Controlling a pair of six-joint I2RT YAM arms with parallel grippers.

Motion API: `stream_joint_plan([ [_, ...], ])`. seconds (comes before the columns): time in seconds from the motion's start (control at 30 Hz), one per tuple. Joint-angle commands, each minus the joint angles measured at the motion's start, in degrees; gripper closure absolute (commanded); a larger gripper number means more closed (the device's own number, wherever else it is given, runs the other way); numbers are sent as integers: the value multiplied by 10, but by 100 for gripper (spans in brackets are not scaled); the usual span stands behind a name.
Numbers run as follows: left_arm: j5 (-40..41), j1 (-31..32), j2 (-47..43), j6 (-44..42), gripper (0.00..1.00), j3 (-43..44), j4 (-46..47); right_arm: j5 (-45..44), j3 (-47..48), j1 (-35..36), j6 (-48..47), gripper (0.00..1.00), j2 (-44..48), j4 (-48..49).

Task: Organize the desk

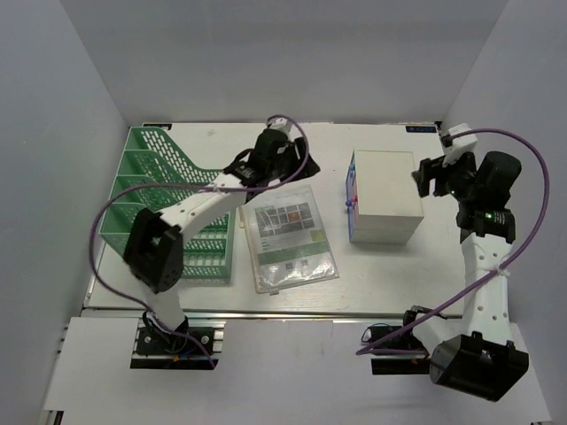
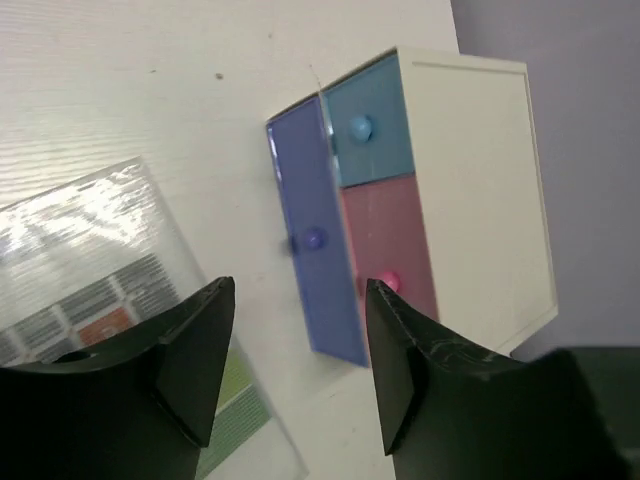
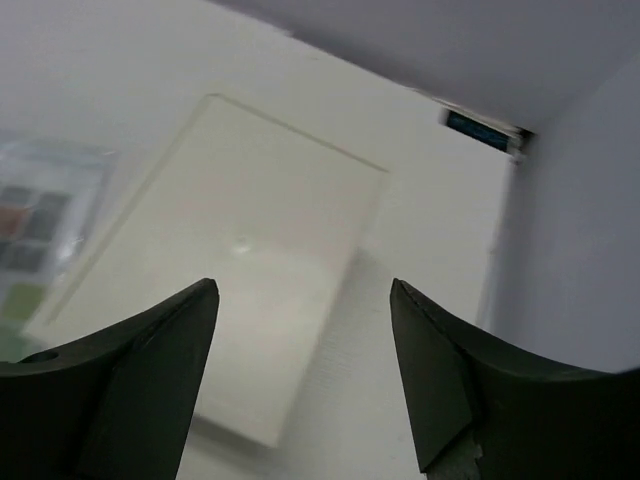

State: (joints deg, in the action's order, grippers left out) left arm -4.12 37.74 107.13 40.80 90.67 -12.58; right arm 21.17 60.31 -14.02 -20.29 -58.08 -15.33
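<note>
Top external view: left gripper (image 2: 297, 300) and right gripper (image 3: 305, 295) empty, jaws apart. Drawer box (image 1: 385, 197) stands on desk (image 1: 381, 274); document sleeve (image 1: 291, 243) lies beside green rack (image 1: 164, 177), probably awaiting filing.

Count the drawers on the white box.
3, all on the white box's front: a long purple-blue drawer on one side, a teal drawer and a pink drawer beside it. None seems hidden.

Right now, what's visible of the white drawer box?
Cream-white, plastic-looking cuboid, the white drawer box sits on the desk right of centre. Its front faces the robot's left: long purple drawer, looking slightly ajar, beside a teal drawer and a pink drawer, each with a round knob. The open right gripper hangs near its back; no contact visible.
</note>
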Motion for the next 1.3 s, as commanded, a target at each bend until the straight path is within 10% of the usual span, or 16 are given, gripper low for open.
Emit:
stream_joint_plan([
  [0.0, 62, 10, -109, -14, 34, -157, -41, 284, 17, 13, -35, 24, -1, -128],
  [0.23, 131, 10, -283, 35, 24, -380, -54, 375, 14, 108, -45, 22, -46, -192],
  [0.73, 244, 16, -193, 53, 21, -396, -137, -97, 52, 434, 68, 35, -229, -117],
  [1.27, 207, 21, -138, 64, 24, -424, -76, -188, 53, 506, 61, 33, -359, -119],
])
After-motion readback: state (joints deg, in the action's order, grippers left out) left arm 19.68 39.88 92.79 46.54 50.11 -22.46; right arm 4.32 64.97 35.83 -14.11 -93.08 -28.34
